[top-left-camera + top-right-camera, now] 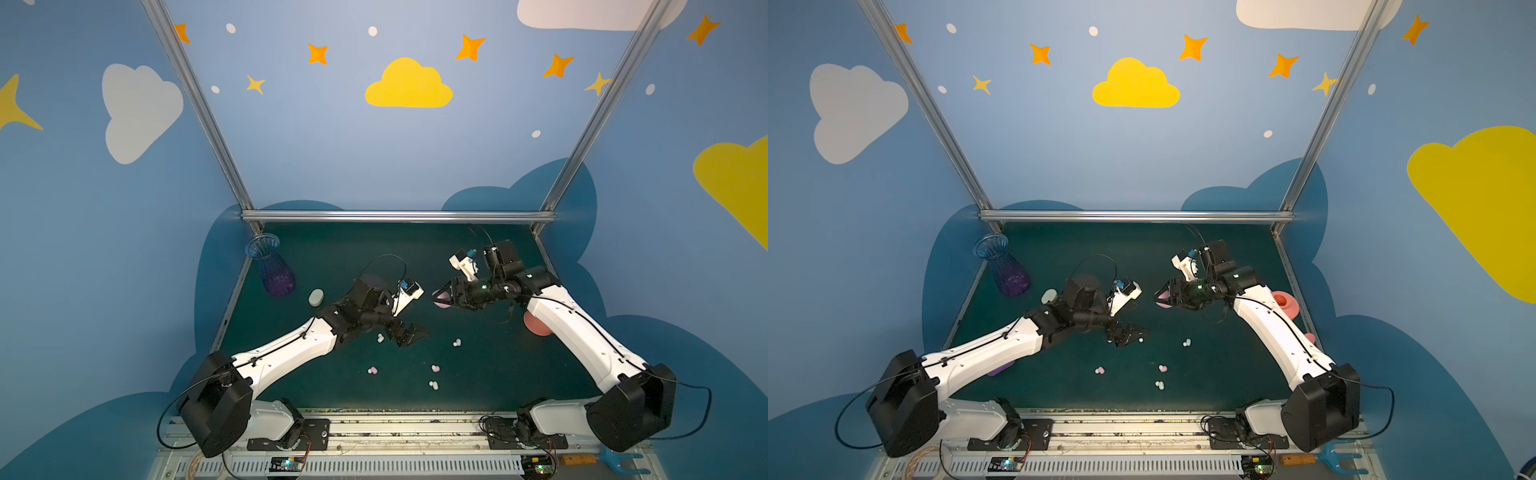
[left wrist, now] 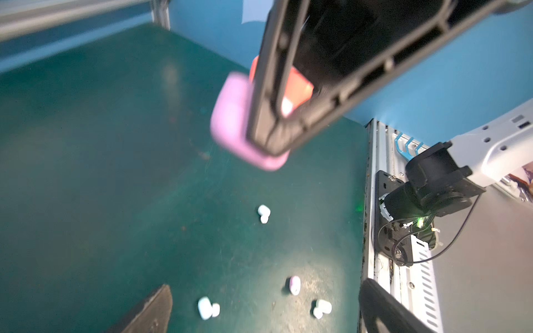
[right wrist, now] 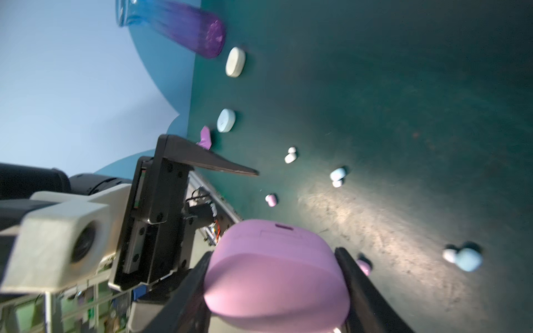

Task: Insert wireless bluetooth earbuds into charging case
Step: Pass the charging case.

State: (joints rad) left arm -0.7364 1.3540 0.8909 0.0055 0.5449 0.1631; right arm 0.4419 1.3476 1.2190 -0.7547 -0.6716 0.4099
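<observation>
**Earbuds** (image 1: pixel 435 368): you see small two-lobed pieces, whitish, pale blue and pink. They lie loose and apart on the near half of the dark green counter (image 1: pixel 490 386).

**Lilac charging case** (image 3: pixel 277 274): lid down and held clear of the counter. It is clamped between the half-spread jaws of your right gripper (image 1: pixel 437 298), above mid-counter.

**Left gripper** (image 1: pixel 409 335): it hangs low over the earbuds, jaws spread wide with nothing between them. One earbud lies just beside it.

**Surroundings:** a whitish case (image 1: pixel 316 297) and a pale blue case (image 3: pixel 226 120) lie shut on the counter's left side. A blue-violet vase (image 1: pixel 272 270) stands at the far left corner. Blue walls painted with clouds and stars enclose the counter.
</observation>
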